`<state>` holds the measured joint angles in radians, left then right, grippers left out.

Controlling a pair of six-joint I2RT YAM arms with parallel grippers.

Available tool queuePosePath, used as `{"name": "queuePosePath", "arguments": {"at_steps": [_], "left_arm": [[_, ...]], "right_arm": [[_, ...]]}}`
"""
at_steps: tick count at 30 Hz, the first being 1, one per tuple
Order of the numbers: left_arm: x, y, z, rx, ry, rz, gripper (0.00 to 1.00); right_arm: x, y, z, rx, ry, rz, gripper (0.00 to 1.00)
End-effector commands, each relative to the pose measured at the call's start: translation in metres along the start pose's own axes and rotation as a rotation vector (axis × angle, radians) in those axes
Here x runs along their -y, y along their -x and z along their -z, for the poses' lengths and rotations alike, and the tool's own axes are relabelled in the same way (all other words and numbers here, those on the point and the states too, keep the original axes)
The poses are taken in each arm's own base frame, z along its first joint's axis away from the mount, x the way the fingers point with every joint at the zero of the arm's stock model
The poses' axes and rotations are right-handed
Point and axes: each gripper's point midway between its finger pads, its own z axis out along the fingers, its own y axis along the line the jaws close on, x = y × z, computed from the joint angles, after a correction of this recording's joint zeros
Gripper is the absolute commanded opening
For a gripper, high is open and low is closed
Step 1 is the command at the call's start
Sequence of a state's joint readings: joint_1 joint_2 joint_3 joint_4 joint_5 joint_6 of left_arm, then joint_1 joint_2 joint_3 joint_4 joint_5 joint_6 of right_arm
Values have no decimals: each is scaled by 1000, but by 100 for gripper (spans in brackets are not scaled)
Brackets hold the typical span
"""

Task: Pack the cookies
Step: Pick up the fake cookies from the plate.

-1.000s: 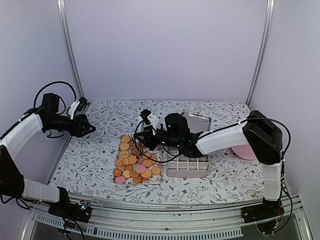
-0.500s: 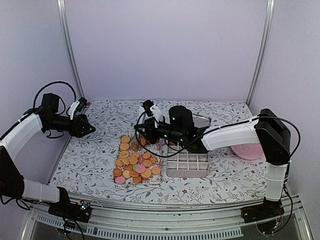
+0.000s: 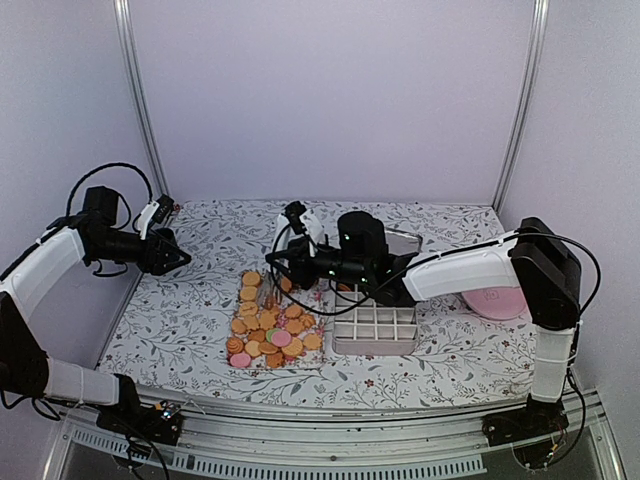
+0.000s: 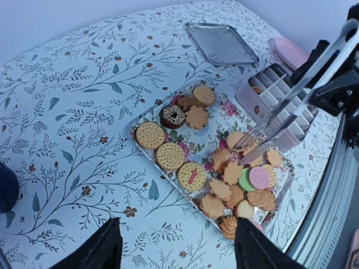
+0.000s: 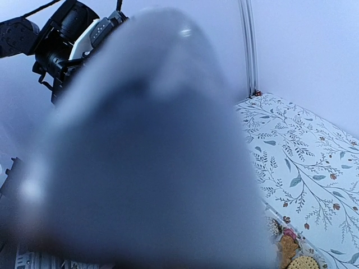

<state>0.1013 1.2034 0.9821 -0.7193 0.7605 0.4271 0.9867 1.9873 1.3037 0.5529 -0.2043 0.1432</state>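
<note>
The right gripper is closed around the handle of the metal tongs. The two blades of the tongs stand a little apart at the tips. The tips lie just over the tan cookies in the middle of the flowered tray, but I cannot tell if one is pinched between them. I judge that the step in hand is to pick up one cookie. To do it well, the tips should come down on both sides of a single cookie that lies free, not where several overlap. Then they should squeeze gently, because such thin biscuits can crack or slip out flat. The lift should go straight up before the swing to the divided box. This box stands just beside the tray, under the handle end of the tongs, and its wall toward the tray is the thing most likely to catch the cookie on the way. Beyond the box, seen from the tips, lie a flat metal lid and a pink plate, both apart from this path. The left gripper hangs well away on the side of the tray opposite to the tongs, with its fingers wide and empty, so it does not disturb. The right wrist view is covered by a grey blur and gives no help.
</note>
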Motion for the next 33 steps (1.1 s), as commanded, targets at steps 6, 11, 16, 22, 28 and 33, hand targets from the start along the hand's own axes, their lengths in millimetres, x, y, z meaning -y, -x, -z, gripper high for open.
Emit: {"name": "queuePosePath", "arguments": {"at_steps": [6,11,16,22,28,33], "left_arm": [[0,3,4,11,7,-18,69],[-1,3,4,12,9,-19,69],[-1,2,3,10,9,-19,69],[-1,3,3,10,8,-18,69],[-1,2,3,11,9,-19,69],[0,3,4,14,6,-17,69]], "right_arm": [[-17,-2,0,3,73,-13,33],[-18,-8,-5,-10,90,-24,34],[-17,-19,-11,-31,99,-38,33],[-13,-32,-15,-53,87,-34,34],[-13,-14,-10,-23,68,-7,35],[-1,1,-9,-2,37,25,35]]}}
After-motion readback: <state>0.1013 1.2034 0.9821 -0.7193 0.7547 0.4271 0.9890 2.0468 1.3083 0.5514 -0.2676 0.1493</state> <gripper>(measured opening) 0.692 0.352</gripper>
